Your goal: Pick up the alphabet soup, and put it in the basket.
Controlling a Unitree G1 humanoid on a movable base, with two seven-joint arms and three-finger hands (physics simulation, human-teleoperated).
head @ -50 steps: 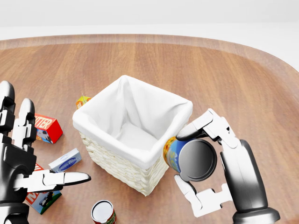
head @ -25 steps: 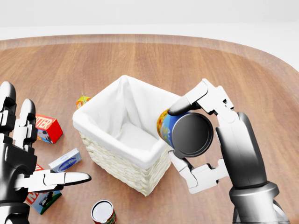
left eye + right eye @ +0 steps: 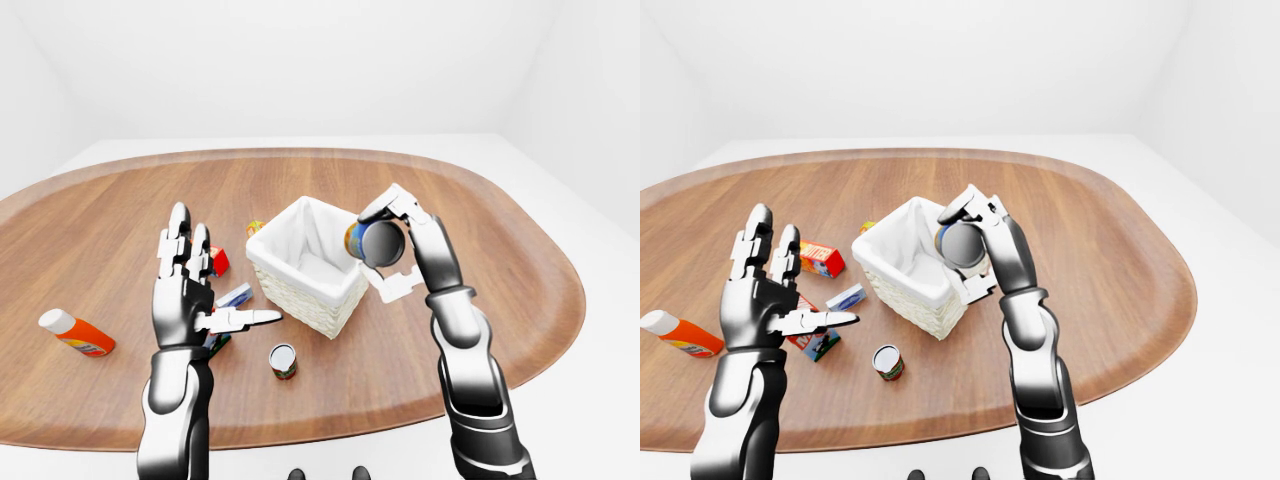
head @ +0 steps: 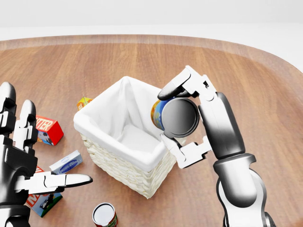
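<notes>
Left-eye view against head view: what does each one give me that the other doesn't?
Only the left-eye view shows the orange bottle lying at far left and the whole oval table. Only the head view shows the red box and the blue-white box clearly. Both show the right hand holding the alphabet soup sideways at the basket rim, the open left hand, and the small can.

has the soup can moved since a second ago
Yes. In the head view the alphabet soup can, held in the right hand, has moved up and left, from beside the basket's lower right corner to over its right rim.
</notes>
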